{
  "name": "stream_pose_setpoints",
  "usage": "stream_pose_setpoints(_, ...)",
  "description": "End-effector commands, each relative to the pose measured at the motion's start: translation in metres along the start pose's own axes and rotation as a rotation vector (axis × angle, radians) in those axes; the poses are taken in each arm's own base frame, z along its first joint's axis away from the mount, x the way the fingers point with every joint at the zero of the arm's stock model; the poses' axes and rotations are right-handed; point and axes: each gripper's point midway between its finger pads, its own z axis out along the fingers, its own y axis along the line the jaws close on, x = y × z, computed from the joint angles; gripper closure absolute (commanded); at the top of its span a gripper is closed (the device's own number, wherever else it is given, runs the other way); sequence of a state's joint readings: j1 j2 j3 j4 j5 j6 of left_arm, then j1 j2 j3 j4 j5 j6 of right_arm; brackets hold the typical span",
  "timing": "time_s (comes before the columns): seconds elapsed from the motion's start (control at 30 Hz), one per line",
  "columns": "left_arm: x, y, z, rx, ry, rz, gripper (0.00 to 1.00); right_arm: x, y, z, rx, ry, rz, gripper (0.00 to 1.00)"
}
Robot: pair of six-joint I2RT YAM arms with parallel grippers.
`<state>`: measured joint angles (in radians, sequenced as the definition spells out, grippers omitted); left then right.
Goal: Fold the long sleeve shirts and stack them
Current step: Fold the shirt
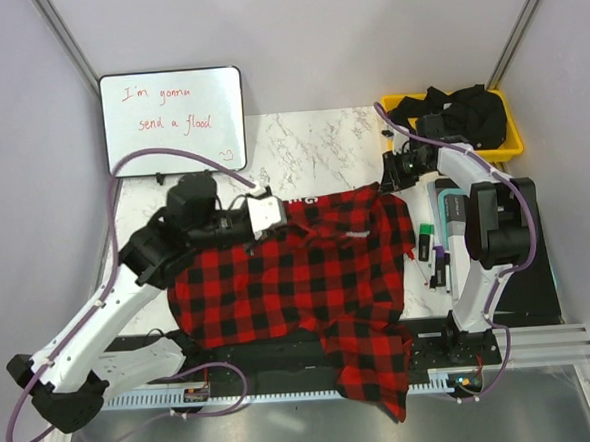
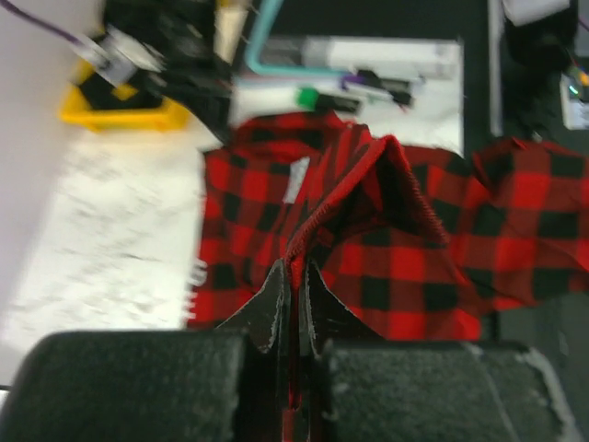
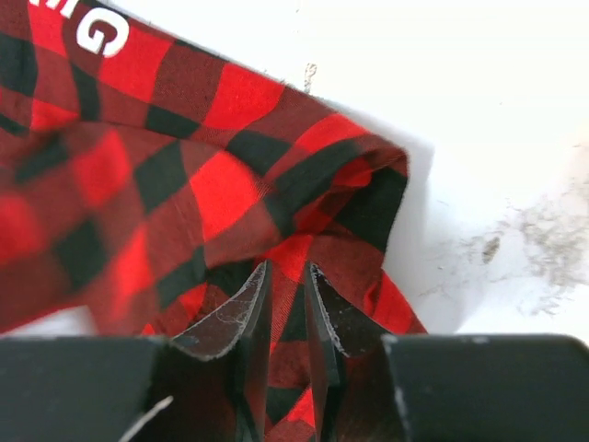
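One long sleeve shirt (image 1: 309,280), red-and-black check flannel, lies spread over the middle of the table, and one part of it hangs over the near edge (image 1: 380,376). My left gripper (image 1: 280,217) is high above the middle of the shirt, near its back edge. In the left wrist view it (image 2: 294,272) is shut on a raised fold of the cloth (image 2: 405,267). My right gripper (image 1: 386,185) is at the shirt's far right corner. The right wrist view shows its jaws (image 3: 288,272) pressed close on a bunched fold of the check cloth (image 3: 212,184), low over the white marble top.
A whiteboard (image 1: 173,120) with red writing leans at the back left. At the back right stands a yellow bin (image 1: 511,146) holding dark clothing (image 1: 464,110). Markers and small items (image 1: 432,248) lie right of the shirt, by the right arm's base.
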<state>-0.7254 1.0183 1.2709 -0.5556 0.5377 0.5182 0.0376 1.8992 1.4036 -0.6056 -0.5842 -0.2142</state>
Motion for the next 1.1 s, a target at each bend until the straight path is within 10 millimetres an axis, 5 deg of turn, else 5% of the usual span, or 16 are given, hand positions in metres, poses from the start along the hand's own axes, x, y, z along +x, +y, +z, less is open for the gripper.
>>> stream_pose_setpoints(0.0, 0.065, -0.064, 0.012, 0.179, 0.133, -0.223, 0.98, -0.048, 0.012, -0.04, 0.026, -0.139, -0.121, 0.72)
stream_pose_setpoints(0.13, 0.087, -0.11, 0.019, 0.306, 0.18, -0.273, 0.98, -0.06, 0.031, -0.042, -0.013, -0.164, -0.184, 0.71)
stream_pose_setpoints(0.27, 0.093, -0.137, 0.028, 0.39, 0.216, -0.301, 0.98, -0.046, 0.064, -0.011, -0.074, -0.1, -0.224, 0.71)
stream_pose_setpoints(0.43, 0.081, -0.142, 0.017, 0.427, 0.168, -0.255, 0.98, -0.03, 0.045, 0.02, -0.009, -0.031, -0.198, 0.72)
stream_pose_setpoints(0.6, 0.058, -0.135, 0.003, 0.415, 0.129, -0.2, 0.98, -0.024, 0.021, 0.032, 0.052, 0.012, -0.186, 0.73)
stream_pose_setpoints(0.83, 0.072, -0.132, 0.005, 0.347, 0.216, -0.362, 0.98, 0.003, -0.004, 0.059, 0.101, 0.12, -0.15, 0.74)
stream_pose_setpoints(0.93, 0.092, -0.111, 0.004, 0.222, 0.245, -0.471, 0.98, 0.01, -0.004, 0.058, 0.098, 0.159, -0.162, 0.74)
stream_pose_setpoints(1.07, 0.13, -0.049, -0.012, -0.048, 0.274, -0.636, 0.98, -0.004, 0.016, 0.039, 0.037, 0.112, -0.224, 0.69)
